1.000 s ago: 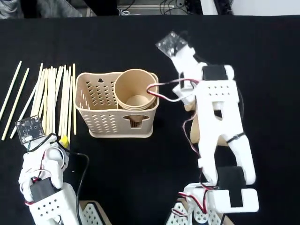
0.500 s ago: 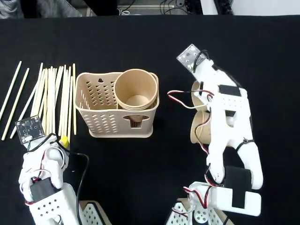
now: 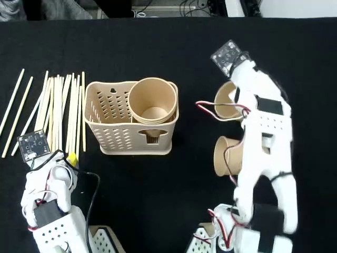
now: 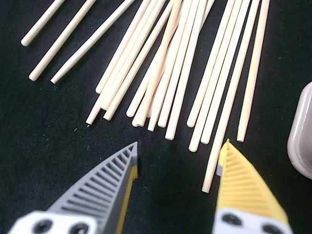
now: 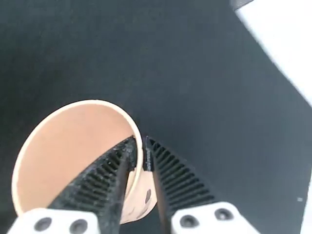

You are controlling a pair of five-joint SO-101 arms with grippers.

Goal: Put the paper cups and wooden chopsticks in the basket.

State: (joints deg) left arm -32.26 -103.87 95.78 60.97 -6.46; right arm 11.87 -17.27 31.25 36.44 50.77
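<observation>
My right hand (image 5: 141,146) pinches the rim of the far paper cup (image 5: 73,151), one finger inside, to carry it to the basket (image 3: 105,134).

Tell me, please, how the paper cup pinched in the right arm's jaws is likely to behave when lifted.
The paper cup looks thin-walled, so it is probably very light. With the jaws pinching only its rim, the wall may flex or dent. Round and tapered, it would likely roll in a curve if dropped.
</observation>
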